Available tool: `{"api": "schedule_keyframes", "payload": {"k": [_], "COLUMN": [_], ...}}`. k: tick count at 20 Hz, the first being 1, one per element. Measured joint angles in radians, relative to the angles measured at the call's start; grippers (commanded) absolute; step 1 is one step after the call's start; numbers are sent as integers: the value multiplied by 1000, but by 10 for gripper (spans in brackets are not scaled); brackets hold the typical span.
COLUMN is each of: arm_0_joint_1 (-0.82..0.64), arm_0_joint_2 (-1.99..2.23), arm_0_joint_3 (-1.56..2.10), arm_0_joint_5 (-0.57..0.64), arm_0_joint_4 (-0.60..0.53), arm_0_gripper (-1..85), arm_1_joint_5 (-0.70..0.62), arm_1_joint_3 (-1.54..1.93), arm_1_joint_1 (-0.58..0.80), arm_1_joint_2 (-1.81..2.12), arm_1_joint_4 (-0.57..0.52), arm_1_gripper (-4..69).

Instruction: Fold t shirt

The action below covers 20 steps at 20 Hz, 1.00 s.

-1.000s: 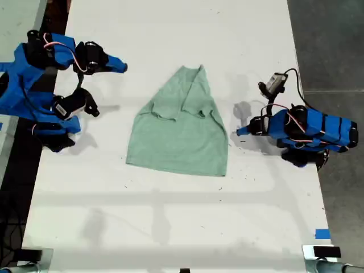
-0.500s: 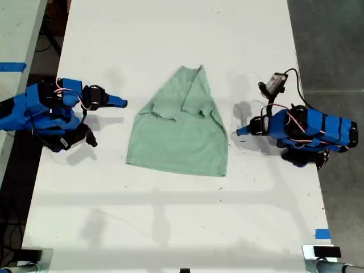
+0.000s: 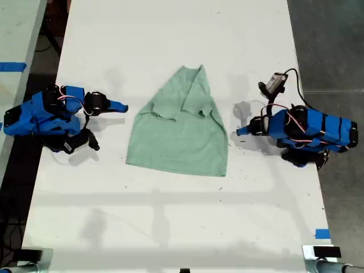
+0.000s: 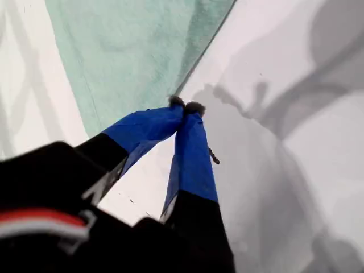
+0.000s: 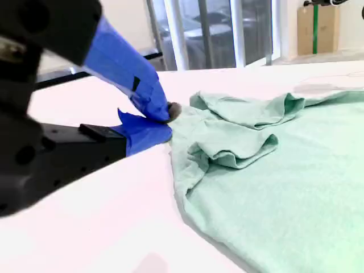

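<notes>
Item: t shirt (image 3: 179,133), pale mint cloth, mid-table (image 3: 170,227) between the arms, sleeves folded inward; likely light, limp, prone to bunching. Best taken pinched at hem corners or an outer edge. First gripper (image 4: 185,106) and second gripper (image 5: 169,120): tips together, holding nothing, each just beside the cloth.

My second gripper (image 3: 124,106) swung down toward the table (image 3: 170,34) (now folded low), tip nearer the t shirt (image 3: 179,136).

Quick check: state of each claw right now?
My first gripper: claw closed, holding nothing, beside the t shirt.
My second gripper: claw closed, empty, at the shirt's edge.
</notes>
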Motion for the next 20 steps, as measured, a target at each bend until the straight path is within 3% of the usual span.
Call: {"api": "schedule_keyframes", "payload": {"k": [20], "arm_0_joint_1": [-2], "arm_0_joint_2": [0], "arm_0_joint_3": [6], "arm_0_joint_5": [-64], "arm_0_joint_4": [44], "arm_0_gripper": [0], "arm_1_joint_5": [8], "arm_1_joint_3": [0], "arm_1_joint_1": [0], "arm_1_joint_2": [0], "arm_1_joint_4": [0], "arm_1_gripper": [3]}}
